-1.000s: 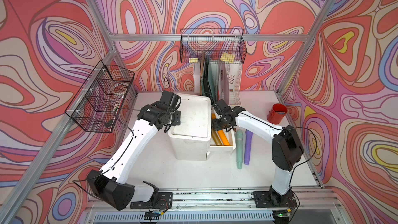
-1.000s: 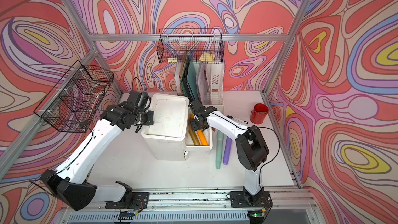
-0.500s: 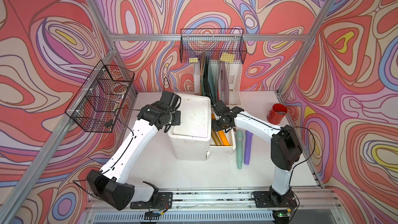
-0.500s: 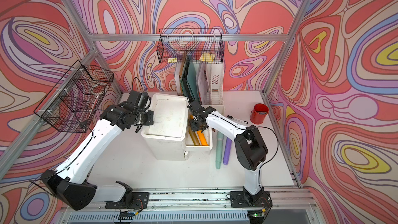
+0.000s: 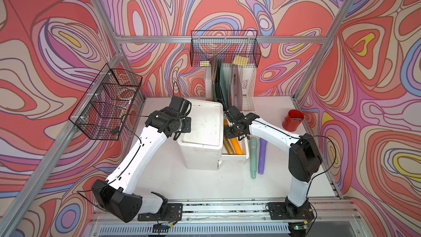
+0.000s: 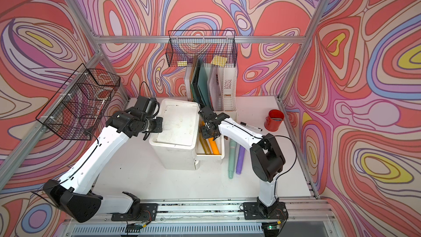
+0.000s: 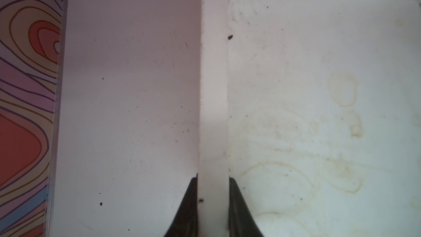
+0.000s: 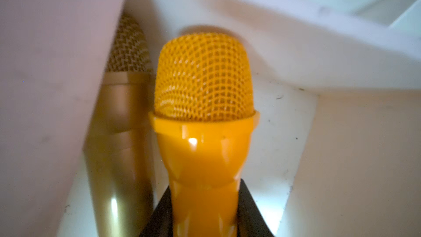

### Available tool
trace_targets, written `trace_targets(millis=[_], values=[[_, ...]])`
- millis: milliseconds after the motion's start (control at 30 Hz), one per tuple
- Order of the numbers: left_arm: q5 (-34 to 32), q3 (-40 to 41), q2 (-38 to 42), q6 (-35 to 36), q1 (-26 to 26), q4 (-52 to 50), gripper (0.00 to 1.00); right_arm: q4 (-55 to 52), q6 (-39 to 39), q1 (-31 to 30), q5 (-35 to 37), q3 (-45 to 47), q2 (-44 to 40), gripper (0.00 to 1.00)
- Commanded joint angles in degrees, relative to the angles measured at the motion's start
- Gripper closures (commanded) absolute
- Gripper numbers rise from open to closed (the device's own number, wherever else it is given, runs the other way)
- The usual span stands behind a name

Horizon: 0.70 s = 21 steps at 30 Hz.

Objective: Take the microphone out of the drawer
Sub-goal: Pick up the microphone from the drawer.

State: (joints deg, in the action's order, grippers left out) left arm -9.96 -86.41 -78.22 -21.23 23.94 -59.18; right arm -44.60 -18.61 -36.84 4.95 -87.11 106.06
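My right claw (image 8: pixel 205 188) clamps the orange microphone (image 8: pixel 203 83) inside the drawer (image 5: pixel 234 158); my left claw (image 7: pixel 213 178) pinches the cabinet (image 7: pixel 319 64) edge.

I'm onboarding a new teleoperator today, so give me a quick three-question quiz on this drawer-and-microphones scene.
1. Which microphone does the right gripper clamp? A gold, B orange, C purple.
2. True or false: the left gripper hangs free, touching nothing.
3. How many microphones lie on the table beside the open drawer?
Key: 1 B, the orange microphone. 2 False: it pinches the rim of the drawer unit. 3 Two: the green microphone and the purple microphone.
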Motion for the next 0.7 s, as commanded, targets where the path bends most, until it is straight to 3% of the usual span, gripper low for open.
trace_targets(millis=[0,667], values=[[-0.5,-0.6,-0.1,0.7,0.4,0.7,1.00,2.1,-3.0,-0.2,2.7,-0.1,-4.2,0.86],[-0.4,-0.8,0.1,0.9,0.4,0.9,1.00,6.4,-3.8,-0.1,13.5,3.4,-18.6,0.87]])
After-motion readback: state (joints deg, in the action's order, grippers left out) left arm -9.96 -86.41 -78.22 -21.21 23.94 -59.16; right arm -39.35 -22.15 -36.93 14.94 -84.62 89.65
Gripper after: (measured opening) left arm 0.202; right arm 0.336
